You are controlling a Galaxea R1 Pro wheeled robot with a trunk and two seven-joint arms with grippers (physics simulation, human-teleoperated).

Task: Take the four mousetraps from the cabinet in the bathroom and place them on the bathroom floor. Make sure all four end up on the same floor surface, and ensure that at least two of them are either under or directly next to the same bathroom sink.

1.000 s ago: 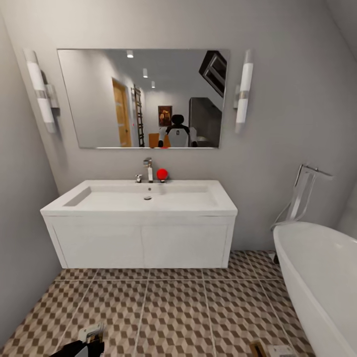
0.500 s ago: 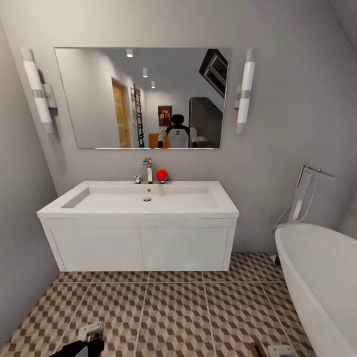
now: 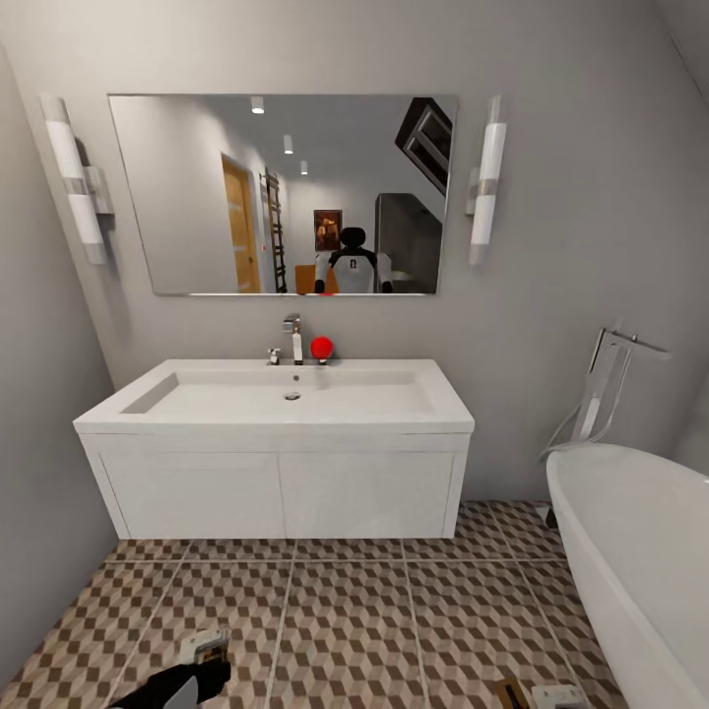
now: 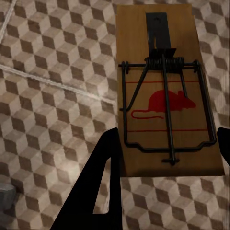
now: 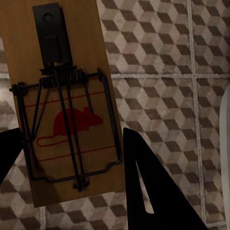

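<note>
In the left wrist view a brown wooden mousetrap [image 4: 165, 91] with a dark wire spring and a red mouse mark sits between the dark fingers of my left gripper [image 4: 165, 158], which is shut on it above the cube-patterned bathroom floor [image 4: 52, 72]. My right gripper [image 5: 72, 163] is likewise shut on a second mousetrap [image 5: 67, 105]. Seen from the head, the left gripper [image 3: 202, 652] hangs low at the left and the right gripper [image 3: 551, 696] at the lower edge with a corner of its mousetrap [image 3: 510, 692]. The white bathroom sink [image 3: 286, 399] on its vanity stands straight ahead. The cabinet is beneath the sink.
A white bathtub [image 3: 640, 551] with a chrome floor tap [image 3: 606, 379] fills the right side. A wide mirror [image 3: 281, 192] hangs above the sink between two wall lamps. A grey wall [image 3: 39, 473] closes the left. Tiled floor [image 3: 345, 620] lies open before the vanity.
The view crept slightly closer to the sink at first. My left gripper has since shifted a little to the right and up in the head view. Both traps stay held.
</note>
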